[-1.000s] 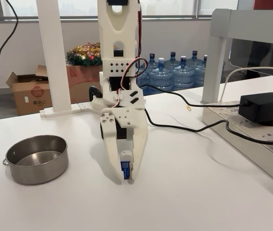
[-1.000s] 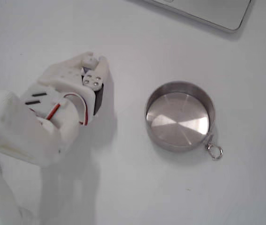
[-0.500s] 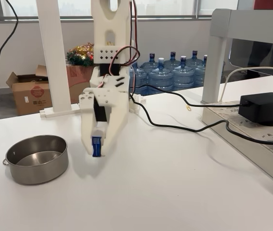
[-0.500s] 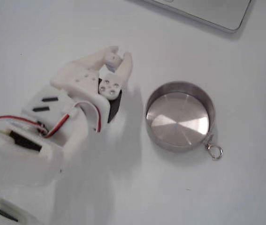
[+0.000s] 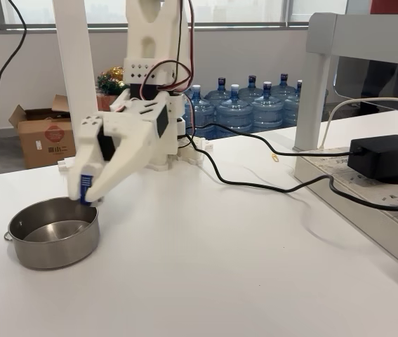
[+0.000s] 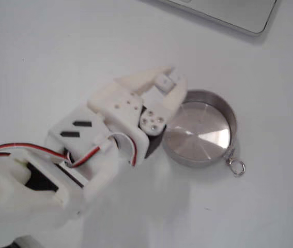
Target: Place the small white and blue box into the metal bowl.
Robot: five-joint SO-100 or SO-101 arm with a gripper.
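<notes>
risk note: box at bowl rim, release not yet safe

gripper point(image 5: 85, 199) clamped on the small white and blue box point(image 5: 84, 191), fingers pressing its two sides, box held clear of the table point(image 5: 255, 267). seen in one fixed view at the back rim of the metal bowl point(image 5: 52, 242), just above it; seen in the other fixed view from above, box point(image 6: 163, 81) over the upper-left edge of the bowl point(image 6: 224, 111), barely inside or right on the wall line (cannot tell which).

hazards, judged from this position:
- drop from here likely to strike the rim and bounce out onto the table, owing to the box sitting over the edge and not over the bowl floor.
- fingertip point(image 6: 174, 98) close above the wall; further descent without more travel toward bowl centre could knock or shove the light bowl aside.
- tiny box pinched only at the fingertips; slip or twist possible on any jolt.
- ring handle point(image 6: 236, 166) on the far side from the gripper, no snag expected.

orientation of the box: long axis roughly upright, leaning slightly with the tilted fingers; blue panel facing the front camera, white top end facing up toward the overhead-looking camera. landing on one end likely to topple it flat (harmless inside the bowl).
</notes>
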